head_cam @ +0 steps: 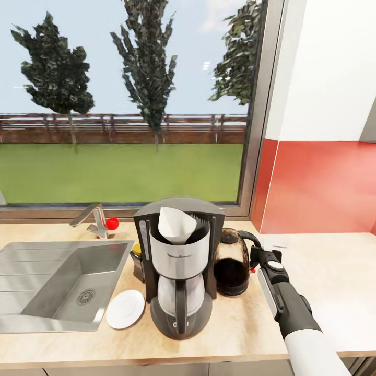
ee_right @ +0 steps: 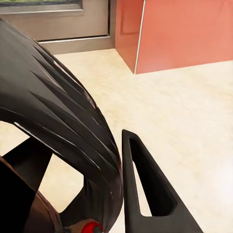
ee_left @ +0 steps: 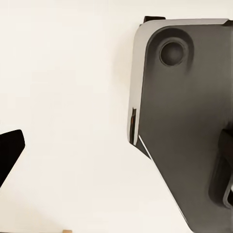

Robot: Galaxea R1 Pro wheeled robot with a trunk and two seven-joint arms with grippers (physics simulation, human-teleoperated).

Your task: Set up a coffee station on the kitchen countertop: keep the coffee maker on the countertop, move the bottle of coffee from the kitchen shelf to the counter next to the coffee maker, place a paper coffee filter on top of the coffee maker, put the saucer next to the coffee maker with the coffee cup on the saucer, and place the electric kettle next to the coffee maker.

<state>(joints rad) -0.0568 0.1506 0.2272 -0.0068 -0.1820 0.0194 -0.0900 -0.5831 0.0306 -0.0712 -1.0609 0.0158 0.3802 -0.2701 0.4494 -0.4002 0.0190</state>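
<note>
Filter [head_cam: 176,225] sits atop coffee maker [head_cam: 179,271], saucer [head_cam: 125,308] lies just left of it, right gripper [head_cam: 262,257] is at kettle [head_cam: 232,263] handle beside it; cup and coffee bottle remain; left gripper state undeterminable.

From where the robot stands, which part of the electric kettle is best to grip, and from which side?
Probably the black loop handle of the electric kettle. It sticks out toward the right gripper, away from the coffee maker, so come from the right; the round body looks too wide to clamp.
</note>
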